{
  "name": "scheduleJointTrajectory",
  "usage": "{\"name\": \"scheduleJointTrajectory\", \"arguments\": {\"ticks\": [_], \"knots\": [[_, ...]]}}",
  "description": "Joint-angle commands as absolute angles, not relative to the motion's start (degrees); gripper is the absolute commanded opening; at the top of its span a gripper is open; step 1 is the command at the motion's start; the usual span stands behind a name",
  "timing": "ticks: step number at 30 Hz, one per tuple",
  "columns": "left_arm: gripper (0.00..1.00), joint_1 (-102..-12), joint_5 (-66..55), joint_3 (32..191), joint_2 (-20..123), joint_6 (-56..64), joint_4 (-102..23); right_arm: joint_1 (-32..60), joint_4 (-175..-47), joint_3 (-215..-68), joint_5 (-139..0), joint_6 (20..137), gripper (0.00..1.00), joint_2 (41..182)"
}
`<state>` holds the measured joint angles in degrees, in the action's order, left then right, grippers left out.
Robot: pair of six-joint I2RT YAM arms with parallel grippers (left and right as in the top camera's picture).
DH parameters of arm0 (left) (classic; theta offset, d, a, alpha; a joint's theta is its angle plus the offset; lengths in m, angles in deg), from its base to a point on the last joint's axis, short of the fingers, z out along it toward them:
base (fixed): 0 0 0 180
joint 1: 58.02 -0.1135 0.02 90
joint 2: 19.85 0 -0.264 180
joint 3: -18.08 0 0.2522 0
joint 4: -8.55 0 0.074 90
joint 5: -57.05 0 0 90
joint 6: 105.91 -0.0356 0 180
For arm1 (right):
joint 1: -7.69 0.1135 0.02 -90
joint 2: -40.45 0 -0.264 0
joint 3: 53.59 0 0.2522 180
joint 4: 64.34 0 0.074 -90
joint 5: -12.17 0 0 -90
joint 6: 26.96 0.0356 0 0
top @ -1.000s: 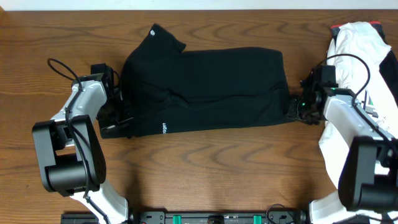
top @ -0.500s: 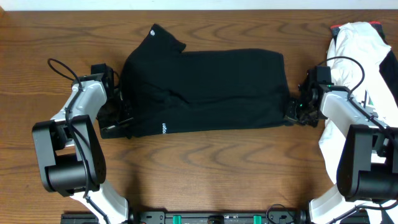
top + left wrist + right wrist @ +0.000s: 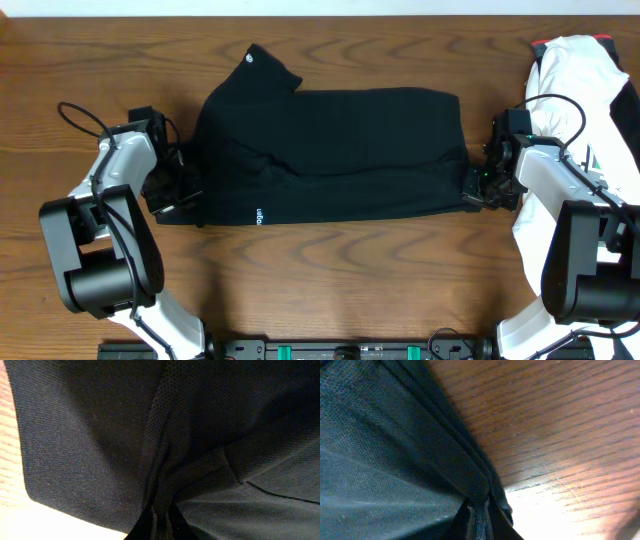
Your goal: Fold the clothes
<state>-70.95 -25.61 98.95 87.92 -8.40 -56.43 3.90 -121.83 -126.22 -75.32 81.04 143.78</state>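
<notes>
Shirt (image 3: pixel 330 150) lies stretched mid-frame; left gripper (image 3: pixel 188 196) and right gripper (image 3: pixel 471 188) clamp its ends, probably tensioning it for folding.

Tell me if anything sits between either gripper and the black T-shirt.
Nothing visible does. The left gripper and the right gripper each pinch an end of the black soft-fabric T-shirt. The white garment lies at the right edge of the wooden table, apart from it.

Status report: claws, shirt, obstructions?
Left claw shut on black T-shirt. Right claw shut on its opposite edge. White garment off right, clear of it.
</notes>
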Motion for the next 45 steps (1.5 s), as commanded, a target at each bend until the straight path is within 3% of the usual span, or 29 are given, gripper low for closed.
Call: {"name": "scheduleJointTrajectory", "arguments": {"ticks": [1, 5, 7, 11, 15, 20, 26, 29, 37, 43, 45], "knots": [[0.06, -72.00, -27.58, 100.48, 86.76, -8.09, -57.35, 3.09, -122.53, -124.15, -83.00, 81.46, 0.15, 146.05], [0.08, -71.98, -27.56, 102.18, 86.63, -8.09, -59.55, 3.09, -122.53, -124.21, -82.97, 81.48, 0.25, 146.05], [0.22, -72.00, -27.56, 102.84, 86.11, -8.09, -60.69, 3.03, -122.79, -124.63, -83.00, 81.46, 0.28, 146.05], [0.34, -72.00, -27.56, 103.95, 83.92, -8.07, -62.44, 2.63, -124.30, -126.53, -83.04, 81.48, 0.30, 145.94], [0.35, -72.00, -27.56, 105.05, 80.12, -8.09, -63.29, 0.93, -128.36, -131.12, -82.97, 82.50, 0.31, 145.83], [0.36, -71.91, -25.99, 105.11, 75.09, -8.42, -63.27, -1.80, -134.72, -137.28, -78.49, 82.02, 0.40, 145.83], [0.36, -68.11, -15.78, 104.91, 73.41, -14.98, -64.32, -2.20, -135.23, -140.78, -43.61, 55.97, 0.36, 145.31], [0.35, -64.15, -15.80, 103.87, 73.69, -17.71, -63.33, -1.39, -134.24, -140.71, -32.97, 53.39, 0.38, 145.24], [0.27, -52.65, -15.84, 100.41, 75.33, -23.35, -57.54, 4.82, -133.15, -140.25, -45.01, 60.89, 0.38, 145.27], [0.29, -48.52, -16.04, 98.77, 78.91, -25.58, -54.20, 7.35, -131.62, -140.25, -45.07, 60.89, 0.38, 145.27], [0.34, -48.26, -16.02, 98.80, 80.51, -25.97, -53.00, 7.40, -131.25, -140.25, -45.07, 60.89, 0.38, 145.27]]}}
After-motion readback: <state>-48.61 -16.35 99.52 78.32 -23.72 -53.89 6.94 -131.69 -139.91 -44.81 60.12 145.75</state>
